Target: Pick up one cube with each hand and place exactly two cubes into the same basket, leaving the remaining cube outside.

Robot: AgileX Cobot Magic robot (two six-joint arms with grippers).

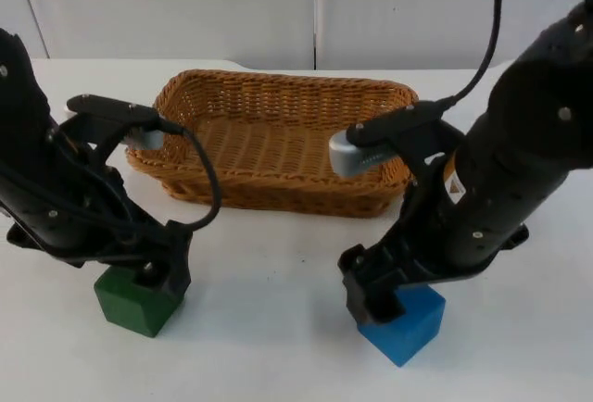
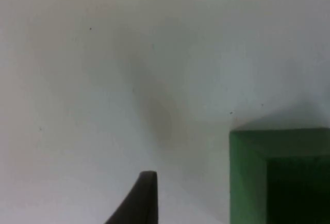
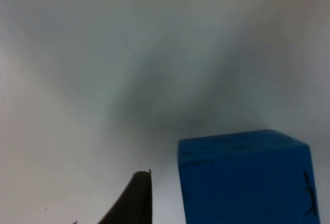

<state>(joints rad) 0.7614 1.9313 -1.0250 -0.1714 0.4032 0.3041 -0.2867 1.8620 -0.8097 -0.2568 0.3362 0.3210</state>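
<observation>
A green cube (image 1: 132, 303) rests on the white table at the front left, and my left gripper (image 1: 159, 280) is lowered onto its rear right part. In the left wrist view a black fingertip (image 2: 144, 199) stands apart from the green cube (image 2: 276, 177), with bare table between them. A blue cube (image 1: 410, 325) sits at the front right with my right gripper (image 1: 378, 305) down at its left rear edge. In the right wrist view a fingertip (image 3: 136, 199) stands a small gap away from the blue cube (image 3: 245, 177). Both grippers look open, gripping nothing.
A woven wicker basket (image 1: 278, 189) lies behind the two cubes at the table's middle, with nothing visible inside it. Both arms reach down on either side of it. A grey partition wall closes off the far edge of the table.
</observation>
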